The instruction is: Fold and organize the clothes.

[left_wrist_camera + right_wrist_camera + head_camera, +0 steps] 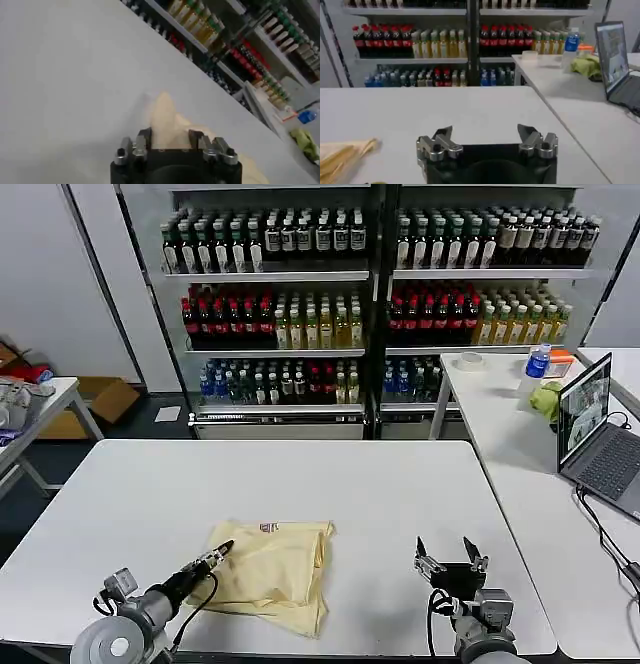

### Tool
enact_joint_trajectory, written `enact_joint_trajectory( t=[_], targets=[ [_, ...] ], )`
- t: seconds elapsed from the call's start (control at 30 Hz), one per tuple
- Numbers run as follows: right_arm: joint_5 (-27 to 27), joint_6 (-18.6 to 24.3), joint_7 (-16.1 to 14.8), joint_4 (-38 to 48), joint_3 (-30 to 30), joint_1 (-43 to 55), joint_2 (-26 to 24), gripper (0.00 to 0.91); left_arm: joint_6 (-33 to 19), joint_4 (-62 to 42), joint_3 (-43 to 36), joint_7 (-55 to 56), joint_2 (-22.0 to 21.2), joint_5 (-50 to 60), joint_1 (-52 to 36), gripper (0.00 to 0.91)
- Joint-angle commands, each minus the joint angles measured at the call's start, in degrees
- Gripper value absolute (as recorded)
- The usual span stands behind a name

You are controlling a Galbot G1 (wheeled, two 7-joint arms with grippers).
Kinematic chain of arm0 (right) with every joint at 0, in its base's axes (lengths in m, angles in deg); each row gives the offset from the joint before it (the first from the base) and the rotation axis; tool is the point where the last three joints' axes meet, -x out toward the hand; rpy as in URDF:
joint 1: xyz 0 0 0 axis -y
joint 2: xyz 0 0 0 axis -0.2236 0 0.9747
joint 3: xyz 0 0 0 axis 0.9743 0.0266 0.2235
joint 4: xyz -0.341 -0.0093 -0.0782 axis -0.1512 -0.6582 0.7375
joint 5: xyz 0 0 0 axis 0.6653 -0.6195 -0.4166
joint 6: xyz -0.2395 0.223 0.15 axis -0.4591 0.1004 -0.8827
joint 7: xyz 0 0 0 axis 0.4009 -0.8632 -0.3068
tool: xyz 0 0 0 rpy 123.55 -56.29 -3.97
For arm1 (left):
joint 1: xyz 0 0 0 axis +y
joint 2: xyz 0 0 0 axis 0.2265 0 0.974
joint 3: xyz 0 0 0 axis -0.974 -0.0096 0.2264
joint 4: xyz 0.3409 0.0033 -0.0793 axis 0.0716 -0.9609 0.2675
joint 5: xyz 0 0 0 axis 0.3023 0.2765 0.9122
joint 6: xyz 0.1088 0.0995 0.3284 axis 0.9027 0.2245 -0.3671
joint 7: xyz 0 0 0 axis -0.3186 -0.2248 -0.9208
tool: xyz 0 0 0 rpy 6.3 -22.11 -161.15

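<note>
The left claw sits low over the near left part of the white surface, its tip reaching the left edge of the T-shirt. In the left wrist view the left claw has its two fingers set on either side of a raised fold of cream cloth, which stands up between them; whether they actually pinch it I cannot tell.

Just to the right of that claw, the T-shirt lies as a roughly folded, rumpled bundle on the surface, its small printed neck label at the far edge, beyond the claw's tip. Layered edges of the cloth trail toward the near side.

Further right, well apart from the shirt, the right claw hovers over bare surface with its fingers spread wide and nothing between them. The right wrist view shows the right claw the same way, both fingers apart, with a corner of the T-shirt lying off to its left side.

Beyond both claws stand shelves of bottles. To the right of the right claw, on a neighbouring surface, sits an open laptop, with a green cloth lump and a blue-labelled bottle behind it.
</note>
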Motion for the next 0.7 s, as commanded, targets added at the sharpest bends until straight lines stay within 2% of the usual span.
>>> enact_joint_trajectory(
  t=[0.03, 0.53, 0.7],
  targets=[
    [0.05, -0.07, 0.04, -0.01, 0.15, -0.01, -0.03, 0.907, 0.18, -0.57, 0.28, -0.17, -2.60, -0.95, -0.12, 0.010],
    [0.43, -0.18, 0.21, -0.38, -0.05, -0.80, -0.01, 0.907, -1.05, 0.16, 5.27, 0.07, -8.06, -9.27, -1.11, 0.020],
    [0.74, -0.17, 0.22, -0.36, 0.16, -0.84, 0.56, 0.907, -1.10, 1.74, 9.14, 0.48, -7.83, -12.23, -1.18, 0.010]
  ],
)
